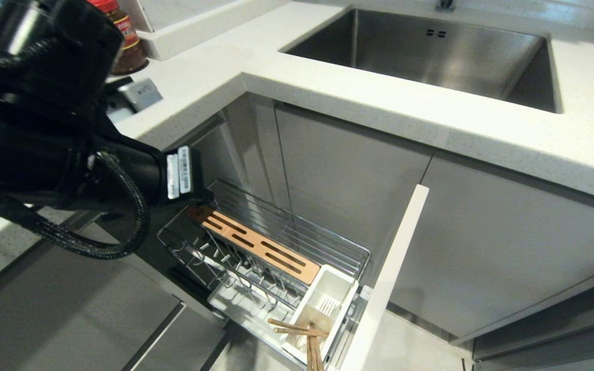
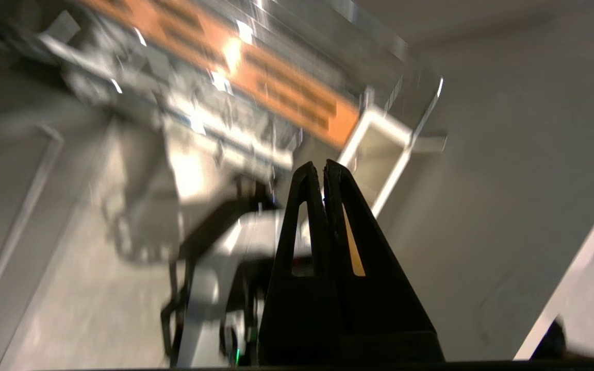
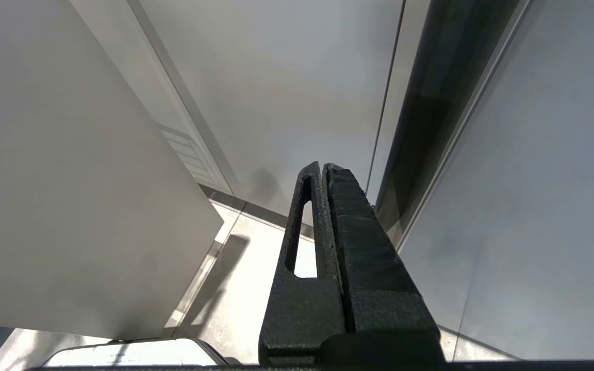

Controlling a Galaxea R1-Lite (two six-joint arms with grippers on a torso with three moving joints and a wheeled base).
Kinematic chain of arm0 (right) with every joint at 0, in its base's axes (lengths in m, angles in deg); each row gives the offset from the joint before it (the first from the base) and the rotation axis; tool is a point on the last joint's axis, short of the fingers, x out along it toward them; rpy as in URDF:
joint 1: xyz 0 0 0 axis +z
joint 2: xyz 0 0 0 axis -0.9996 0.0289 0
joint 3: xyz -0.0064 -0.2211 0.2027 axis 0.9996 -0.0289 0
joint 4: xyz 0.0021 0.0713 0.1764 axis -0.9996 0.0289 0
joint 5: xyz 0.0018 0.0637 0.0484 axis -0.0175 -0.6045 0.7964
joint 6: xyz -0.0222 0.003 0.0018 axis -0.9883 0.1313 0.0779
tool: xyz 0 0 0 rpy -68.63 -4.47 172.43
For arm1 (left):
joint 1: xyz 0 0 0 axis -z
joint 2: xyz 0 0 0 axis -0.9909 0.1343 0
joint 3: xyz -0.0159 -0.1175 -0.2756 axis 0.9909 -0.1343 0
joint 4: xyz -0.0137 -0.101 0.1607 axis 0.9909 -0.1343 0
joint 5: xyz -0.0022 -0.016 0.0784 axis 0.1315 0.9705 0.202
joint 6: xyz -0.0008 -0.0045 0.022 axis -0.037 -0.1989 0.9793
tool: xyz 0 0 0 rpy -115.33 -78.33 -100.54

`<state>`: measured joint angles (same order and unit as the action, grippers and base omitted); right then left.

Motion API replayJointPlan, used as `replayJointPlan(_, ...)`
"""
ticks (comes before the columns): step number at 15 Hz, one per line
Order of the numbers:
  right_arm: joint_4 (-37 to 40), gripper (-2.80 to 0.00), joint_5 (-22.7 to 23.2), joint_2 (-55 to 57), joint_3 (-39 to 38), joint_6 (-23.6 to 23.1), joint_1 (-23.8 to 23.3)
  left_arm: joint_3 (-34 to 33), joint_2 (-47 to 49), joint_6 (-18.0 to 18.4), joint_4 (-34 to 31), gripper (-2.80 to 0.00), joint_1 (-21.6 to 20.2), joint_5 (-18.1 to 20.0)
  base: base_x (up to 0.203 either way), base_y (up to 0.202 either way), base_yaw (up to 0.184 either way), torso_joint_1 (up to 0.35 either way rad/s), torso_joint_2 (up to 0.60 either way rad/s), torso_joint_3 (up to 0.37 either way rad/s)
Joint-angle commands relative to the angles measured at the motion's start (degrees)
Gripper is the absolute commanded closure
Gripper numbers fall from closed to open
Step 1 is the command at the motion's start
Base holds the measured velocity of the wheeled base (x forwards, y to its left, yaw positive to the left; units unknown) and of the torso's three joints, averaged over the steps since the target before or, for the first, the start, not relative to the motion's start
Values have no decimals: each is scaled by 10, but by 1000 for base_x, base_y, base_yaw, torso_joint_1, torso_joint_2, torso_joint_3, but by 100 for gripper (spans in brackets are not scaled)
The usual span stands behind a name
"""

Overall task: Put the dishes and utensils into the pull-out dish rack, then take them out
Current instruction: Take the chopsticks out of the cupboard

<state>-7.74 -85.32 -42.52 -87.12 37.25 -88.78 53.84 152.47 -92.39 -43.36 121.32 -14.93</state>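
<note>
Hanging over the far left end of the pull-out dish rack (image 1: 271,252), the left gripper (image 2: 324,166) has its jaws clenched together and they carry nothing. The rack stands drawn out of the cabinet below the counter (image 1: 431,116), with its narrow white front panel (image 1: 390,278) on the right. The chopsticks (image 1: 304,335) lie at the near end, in the white utensil cup (image 1: 323,306), and they lean out over its rim. The plate prongs and the wooden strip (image 1: 256,245) hold nothing; plate, bowl and fork are not in view. I judge that the step in hand is to take the chopsticks out. To do this well, the gripper should travel along the rack toward the cup, release its jaws before it comes down, and close across all the sticks together near their upper ends, then lift straight so that they do not catch on the cup wall or the wires. The right gripper (image 3: 323,166) is parked low beside the cabinet fronts, jaws clenched as well.
</note>
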Motion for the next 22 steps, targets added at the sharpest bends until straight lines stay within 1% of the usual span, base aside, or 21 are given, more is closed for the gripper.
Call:
replayJointPlan(1,0,0,0,-2,0,0,0,6,61,-5,-42,0,10,52,0,0,0,0,0,0)
replayJointPlan(2,0,0,0,-2,0,0,0,14,75,-5,-67,0,10,90,0,0,0,0,0,0)
replayJointPlan(4,0,0,0,-2,0,0,0,29,104,-5,-103,0,9,148,0,0,0,0,0,0)
replayJointPlan(6,0,0,0,-2,0,0,0,37,140,-4,-122,0,5,189,0,0,0,0,0,0)
replayJointPlan(9,0,0,0,-2,0,0,0,52,192,-1,-138,0,-17,239,0,0,0,0,0,0)
replayJointPlan(10,0,0,0,-2,0,0,0,59,207,4,-145,-280,-24,257,0,0,0,0,0,0)
replayJointPlan(12,0,0,0,-2,0,0,0,88,236,36,-201,-280,-35,287,0,0,0,0,0,0)
replayJointPlan(14,0,0,0,-2,0,0,0,123,275,61,-264,-280,-40,306,0,0,0,0,0,0)
replayJointPlan(17,0,0,0,-2,0,0,0,141,322,70,-288,-280,-52,314,0,0,0,0,0,0)
replayJointPlan(20,0,0,0,-2,0,0,0,156,363,89,-316,-280,-55,316,0,0,0,0,0,0)
replayJointPlan(22,0,0,0,-2,0,0,0,168,384,91,-333,-280,-53,331,0,0,0,0,0,0)
